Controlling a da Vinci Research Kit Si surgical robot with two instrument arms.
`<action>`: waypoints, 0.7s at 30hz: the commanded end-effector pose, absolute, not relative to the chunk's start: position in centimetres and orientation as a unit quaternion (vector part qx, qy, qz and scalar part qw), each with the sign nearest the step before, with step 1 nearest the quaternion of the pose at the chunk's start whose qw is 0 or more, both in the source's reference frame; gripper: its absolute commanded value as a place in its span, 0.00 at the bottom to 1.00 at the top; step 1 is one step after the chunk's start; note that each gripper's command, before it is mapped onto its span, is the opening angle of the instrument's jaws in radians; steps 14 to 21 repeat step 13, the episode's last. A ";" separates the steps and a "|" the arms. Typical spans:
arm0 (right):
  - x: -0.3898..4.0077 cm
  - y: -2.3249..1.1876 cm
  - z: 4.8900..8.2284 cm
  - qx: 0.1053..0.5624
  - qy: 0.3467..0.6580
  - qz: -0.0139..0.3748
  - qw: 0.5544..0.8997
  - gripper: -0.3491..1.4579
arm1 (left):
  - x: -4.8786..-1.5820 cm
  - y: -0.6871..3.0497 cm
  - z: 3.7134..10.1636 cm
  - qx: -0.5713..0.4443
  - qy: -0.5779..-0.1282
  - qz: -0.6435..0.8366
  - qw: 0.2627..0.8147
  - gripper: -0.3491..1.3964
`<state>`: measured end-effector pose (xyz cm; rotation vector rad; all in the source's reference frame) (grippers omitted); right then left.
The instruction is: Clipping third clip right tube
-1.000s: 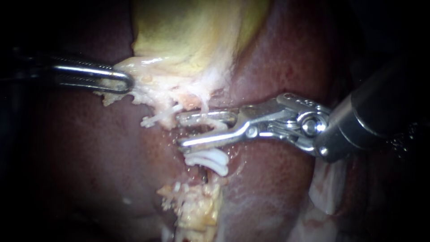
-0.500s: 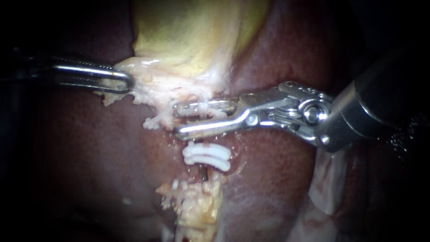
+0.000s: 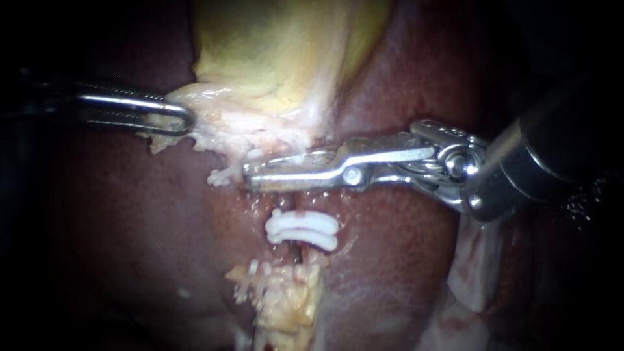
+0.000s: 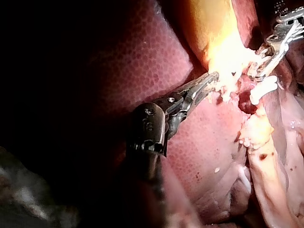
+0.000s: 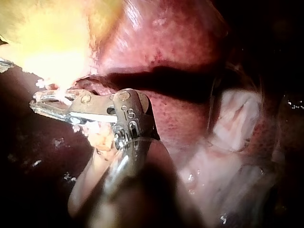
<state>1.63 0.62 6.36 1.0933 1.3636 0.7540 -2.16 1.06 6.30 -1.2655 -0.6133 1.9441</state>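
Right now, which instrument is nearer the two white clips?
The right instrument: its jaws are shut on the tube just above the clips. The left instrument grips the gallbladder edge, farther off.

Clips [image 3: 302, 231] below R instr [image 3: 250, 175]; gallbladder [image 3: 273, 52] above
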 end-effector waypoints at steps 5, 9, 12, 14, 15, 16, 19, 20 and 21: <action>1.64 0.61 6.36 0.468 0.584 0.322 0.581 0.00 | -2.16 1.06 6.31 -0.492 -0.238 0.755 0.363 0.00; 1.64 0.61 6.37 0.467 0.584 0.322 0.581 0.00 | -2.16 1.06 6.31 -0.492 -0.238 0.755 0.362 0.00; 1.64 0.60 6.37 0.467 0.584 0.322 0.581 0.00 | -2.16 1.06 6.31 -0.492 -0.238 0.755 0.363 0.00; 1.64 0.59 6.38 0.466 0.584 0.322 0.581 0.00 | -2.16 1.06 6.31 -0.492 -0.238 0.755 0.363 0.00; 1.64 0.59 6.38 0.466 0.584 0.322 0.581 0.00 | -2.16 1.06 6.31 -0.492 -0.238 0.755 0.363 0.00; 1.64 0.59 6.38 0.466 0.584 0.322 0.581 0.00 | -2.16 1.06 6.31 -0.492 -0.238 0.755 0.363 0.00; 1.64 0.59 6.38 0.466 0.584 0.322 0.581 0.00 | -2.16 1.06 6.31 -0.492 -0.238 0.755 0.363 0.00; 1.64 0.59 6.38 0.466 0.584 0.322 0.581 0.00 | -2.16 1.06 6.31 -0.492 -0.238 0.755 0.363 0.00; 1.64 0.59 6.38 0.466 0.584 0.322 0.581 0.00 | -2.16 1.06 6.31 -0.492 -0.238 0.755 0.363 0.00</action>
